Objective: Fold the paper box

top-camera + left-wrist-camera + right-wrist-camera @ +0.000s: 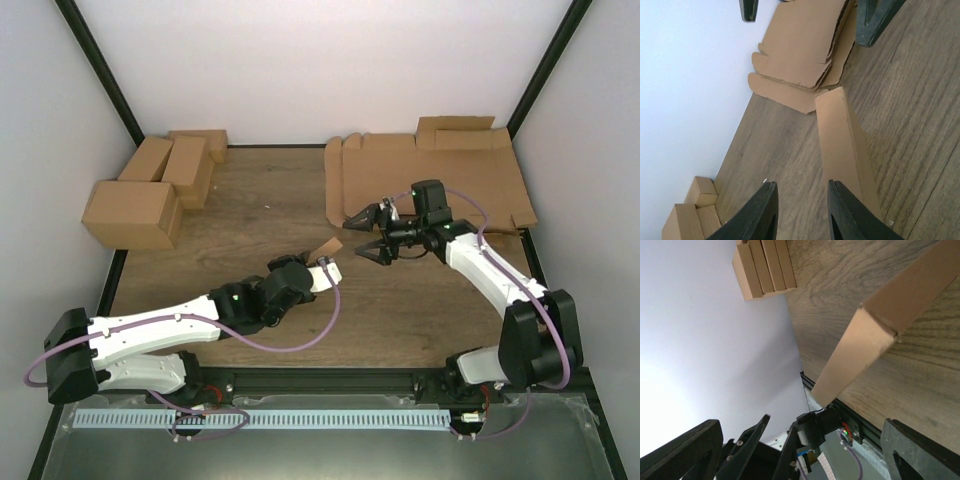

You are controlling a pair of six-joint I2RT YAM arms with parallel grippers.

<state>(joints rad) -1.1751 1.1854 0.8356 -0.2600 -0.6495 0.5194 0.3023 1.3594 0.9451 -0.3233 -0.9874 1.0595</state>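
Running from left gripper (801, 183) toward right gripper (353, 235): paper box (840, 135) long axis | left narrowly parted | right spread wide

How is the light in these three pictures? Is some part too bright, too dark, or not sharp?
Top external view: soft, even light, only faint shadows on the table, everything sharp. Left wrist view: the wall is washed out to a pale tone, while the paper box and the wood grain stay sharp. Right wrist view: the wall glows almost white, and the right fingers are nearly black silhouettes.
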